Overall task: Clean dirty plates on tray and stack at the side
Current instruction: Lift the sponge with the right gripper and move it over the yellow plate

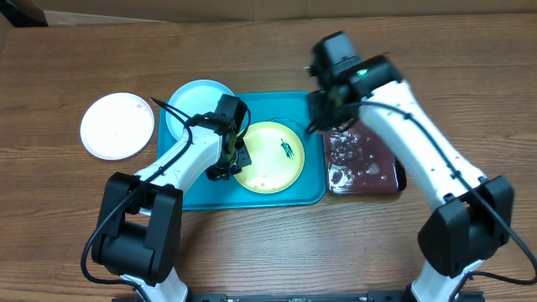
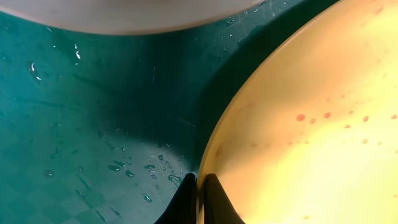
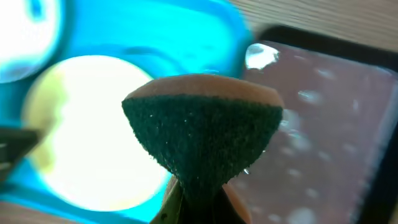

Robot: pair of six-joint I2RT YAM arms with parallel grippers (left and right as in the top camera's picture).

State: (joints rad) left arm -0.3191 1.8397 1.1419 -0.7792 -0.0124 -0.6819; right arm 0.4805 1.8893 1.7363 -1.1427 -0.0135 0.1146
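Jaws of left gripper [image 2: 199, 188] pinch rim of round yellow-green plastic plate [image 1: 270, 159] lying in turquoise rectangular plastic tray [image 1: 285, 102] (wet); right gripper [image 3: 194, 202] squeezes green-faced sponge [image 3: 202, 134] above tray's right rim

A brown wood-grain worktop [image 1: 67, 226] fills the overhead view under even light. A paler tan strip [image 1: 252, 7] runs along its far edge.

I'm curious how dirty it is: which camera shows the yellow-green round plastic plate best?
Overhead: it shows most of the yellow-green round plastic plate and its dark smudge. Left wrist shows only part of it up close, its rim in the left gripper; right wrist shows it blurred.
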